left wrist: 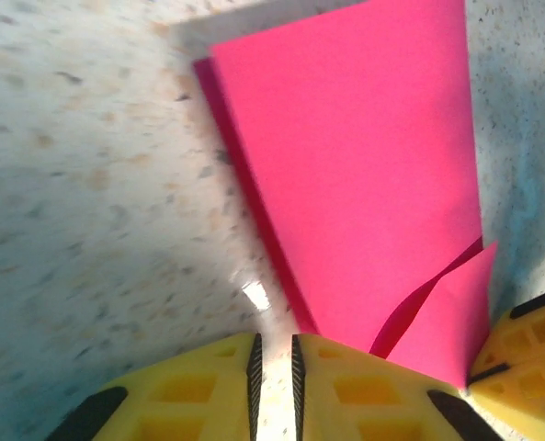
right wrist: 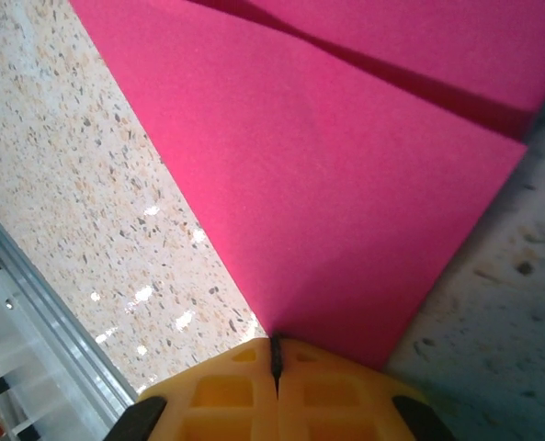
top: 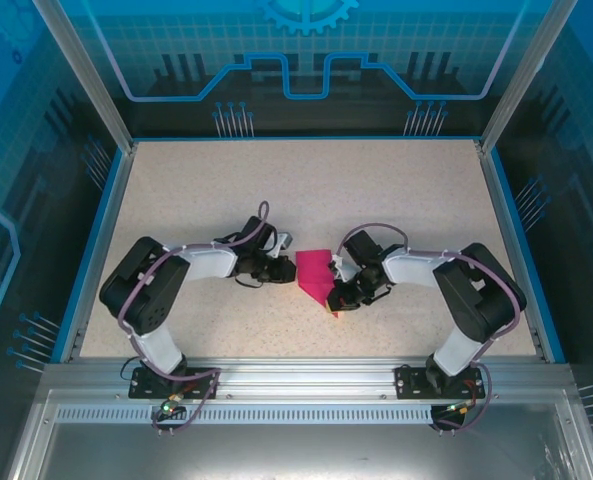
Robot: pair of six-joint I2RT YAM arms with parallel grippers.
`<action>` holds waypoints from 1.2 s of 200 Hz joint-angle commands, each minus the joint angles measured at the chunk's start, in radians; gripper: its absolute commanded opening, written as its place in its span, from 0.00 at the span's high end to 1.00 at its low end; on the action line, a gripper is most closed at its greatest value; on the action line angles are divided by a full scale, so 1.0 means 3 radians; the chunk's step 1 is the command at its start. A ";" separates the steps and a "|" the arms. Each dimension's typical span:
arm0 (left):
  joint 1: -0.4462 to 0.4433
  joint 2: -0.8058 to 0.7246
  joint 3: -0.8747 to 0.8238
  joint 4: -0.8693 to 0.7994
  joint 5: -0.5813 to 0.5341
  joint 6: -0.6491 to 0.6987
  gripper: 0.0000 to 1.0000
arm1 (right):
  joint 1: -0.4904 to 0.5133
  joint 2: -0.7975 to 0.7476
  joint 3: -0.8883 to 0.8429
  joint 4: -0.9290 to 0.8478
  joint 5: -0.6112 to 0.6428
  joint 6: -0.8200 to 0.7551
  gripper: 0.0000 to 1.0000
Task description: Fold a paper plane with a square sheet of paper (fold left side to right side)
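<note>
Pink paper [top: 314, 276] is seen folded, lying on the speckled desk [top: 296, 190] near the middle, between the two arms. It is wider at the far end and narrows to a point at the near end. Layered flaps with creased edges are seen in the right wrist view.

Left pincer [top: 282, 268] is placed just beside the paper's left edge. In the left wrist view its fingers [left wrist: 217, 386] are parted only by a thin slit; bare desk is seen through the gap and nothing is held. The paper edge lies just right of that gap.

Right pincer [top: 338, 296] is set at the paper's near pointed end. In the right wrist view its jaws are pressed together, and the paper's corner [right wrist: 277, 322] is pinched at the seam. That corner is raised slightly off the desk.
</note>
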 commanded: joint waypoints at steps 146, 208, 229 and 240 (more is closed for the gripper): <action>-0.0165 -0.0120 -0.0151 0.0542 0.0401 -0.1269 0.48 | 0.0793 -0.1153 -0.0050 -0.0092 0.1885 -0.0530 0.52; -0.0221 0.0012 -0.0016 0.0802 0.0526 -0.1464 0.69 | 0.1164 -0.0629 0.0132 -0.0026 0.2342 -0.0642 0.48; -0.0227 0.0023 -0.0002 0.0865 0.0557 -0.1541 0.72 | 0.1190 -0.0532 0.0173 -0.0006 0.2377 -0.0678 0.47; -0.0227 0.0021 0.0005 0.0868 0.0565 -0.1566 0.73 | 0.1200 -0.0503 0.0186 0.0009 0.2377 -0.0699 0.47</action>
